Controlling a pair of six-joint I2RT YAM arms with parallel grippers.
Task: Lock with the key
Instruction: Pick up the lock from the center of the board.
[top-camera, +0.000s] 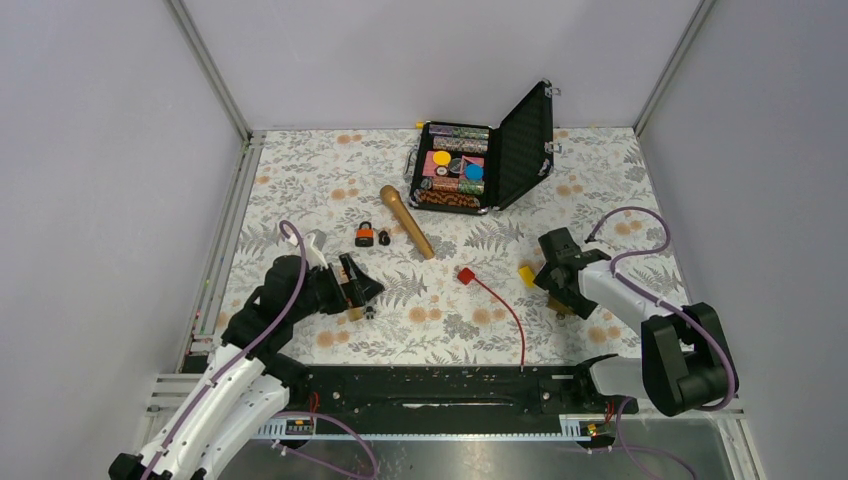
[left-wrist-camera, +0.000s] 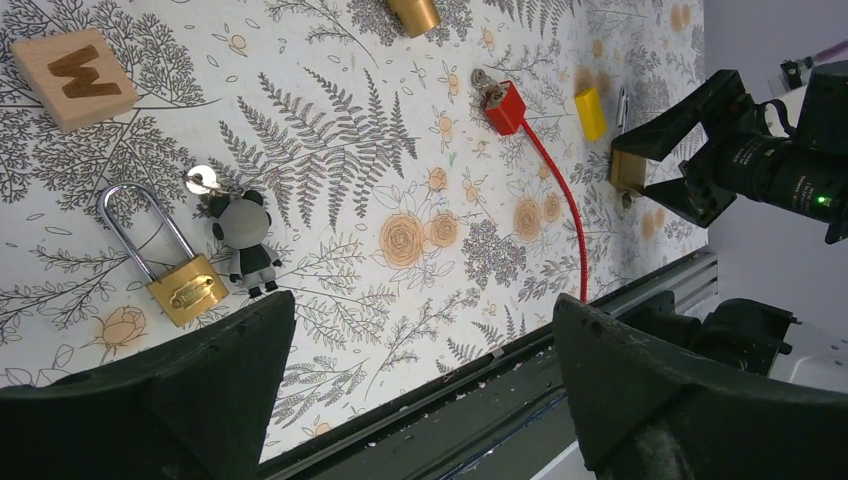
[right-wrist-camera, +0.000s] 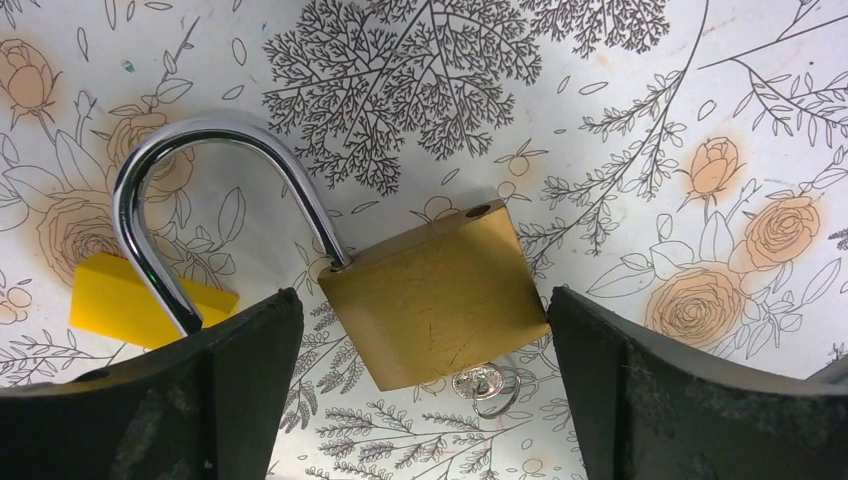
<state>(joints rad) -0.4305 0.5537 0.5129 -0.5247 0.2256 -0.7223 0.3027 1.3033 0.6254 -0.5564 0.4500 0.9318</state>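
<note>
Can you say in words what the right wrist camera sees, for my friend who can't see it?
A brass padlock, its shiny shackle open, lies on a flowery tablecloth between the black fingers of the open right pincer. A small silver key pokes out at its bottom edge, and a yellow block lies partly behind the shackle.

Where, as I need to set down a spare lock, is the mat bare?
Bare: far-left corner, between left wall and case; far-right corner past the case; near strip between left fingers and red block. Crowded: the middle, around handle, orange lock, yellow block and right fingers.
</note>
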